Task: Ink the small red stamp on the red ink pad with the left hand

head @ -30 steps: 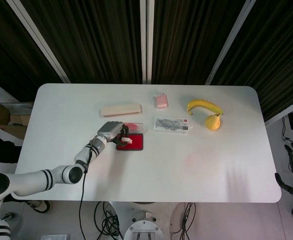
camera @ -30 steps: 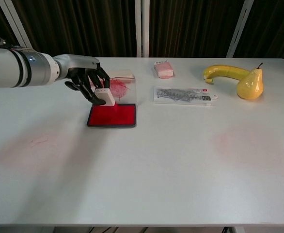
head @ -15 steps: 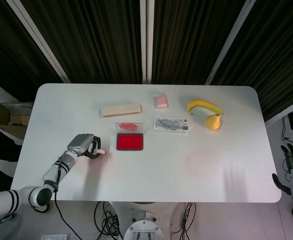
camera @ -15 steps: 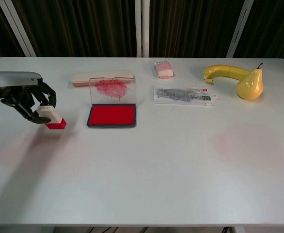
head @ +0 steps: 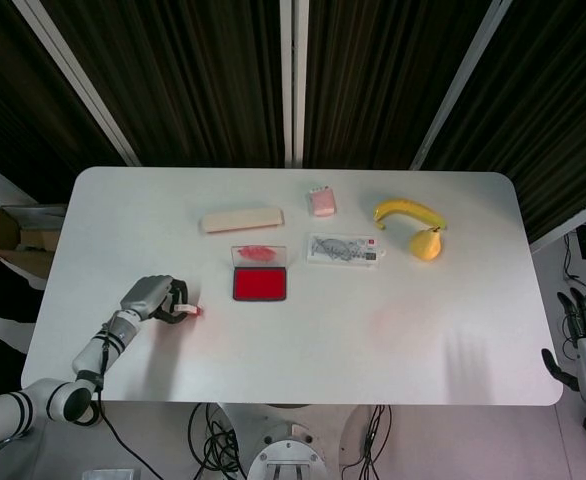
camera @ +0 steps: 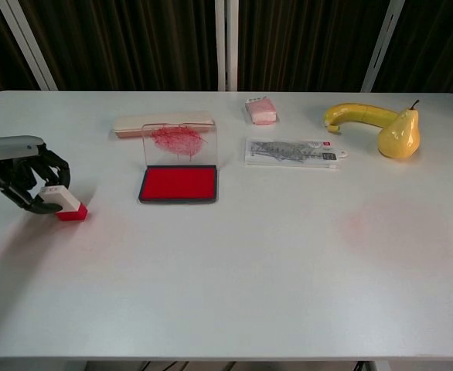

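The small red stamp [camera: 64, 204], white on top with a red base, is gripped by my left hand [camera: 22, 179] at the table's left side; the same stamp [head: 186, 311] and left hand [head: 151, 298] show in the head view. Its red base is at or just above the tabletop. The red ink pad [camera: 178, 183] lies open to the right of the stamp, its clear lid [camera: 179, 142] standing up and smeared with red; the ink pad [head: 259, 285] is well apart from the hand. My right hand [head: 581, 335] hangs off the table's right edge, holding nothing, fingers apart.
A beige flat case [camera: 163, 122] lies behind the pad. A pink eraser [camera: 261, 110], a printed packet [camera: 292, 151], a banana [camera: 358, 115] and a yellow pear [camera: 399, 134] sit at the back right. A cardboard box [head: 28, 233] stands off the left edge.
My left hand has carried the stamp from over the ink pad leftward and toward the table's front edge, and lowered it toward the tabletop. The right hand has barely moved.
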{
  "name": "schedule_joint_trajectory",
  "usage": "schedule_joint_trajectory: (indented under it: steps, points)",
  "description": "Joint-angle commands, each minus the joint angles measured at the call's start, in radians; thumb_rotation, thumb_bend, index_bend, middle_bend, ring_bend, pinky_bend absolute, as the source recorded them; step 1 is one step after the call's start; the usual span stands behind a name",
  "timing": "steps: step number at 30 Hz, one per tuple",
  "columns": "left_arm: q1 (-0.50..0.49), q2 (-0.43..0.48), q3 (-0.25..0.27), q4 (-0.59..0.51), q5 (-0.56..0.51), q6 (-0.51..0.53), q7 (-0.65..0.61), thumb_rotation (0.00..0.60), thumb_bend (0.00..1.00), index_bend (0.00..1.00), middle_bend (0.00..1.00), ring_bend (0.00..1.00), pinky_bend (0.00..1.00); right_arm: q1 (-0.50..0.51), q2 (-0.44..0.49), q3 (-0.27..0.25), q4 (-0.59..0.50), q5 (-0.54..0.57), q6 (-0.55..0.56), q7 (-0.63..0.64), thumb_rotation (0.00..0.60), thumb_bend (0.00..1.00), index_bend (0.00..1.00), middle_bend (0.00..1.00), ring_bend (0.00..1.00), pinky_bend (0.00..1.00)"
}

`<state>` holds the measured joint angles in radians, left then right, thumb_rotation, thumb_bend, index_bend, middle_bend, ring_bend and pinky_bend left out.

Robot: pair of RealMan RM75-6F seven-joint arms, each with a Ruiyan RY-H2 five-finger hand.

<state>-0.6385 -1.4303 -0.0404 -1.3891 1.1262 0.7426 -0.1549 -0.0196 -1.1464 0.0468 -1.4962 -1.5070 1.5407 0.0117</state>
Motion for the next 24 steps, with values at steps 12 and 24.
schedule_joint_trajectory:
  steps: [12,24]
  points:
    - [0.000,-0.002,-0.004,0.031,0.025,-0.035,0.007,0.600,0.53,0.59,0.65,0.97,1.00,0.003,0.003,-0.001,-0.008,0.012,-0.014,-0.012,0.600,0.23,0.00,0.00,0.00,0.00]
    - [0.005,0.005,-0.003,0.031,0.070,-0.037,-0.010,0.600,0.49,0.42,0.50,0.97,1.00,0.002,0.004,0.001,-0.009,0.021,-0.019,-0.013,0.600,0.23,0.00,0.00,0.00,0.00]
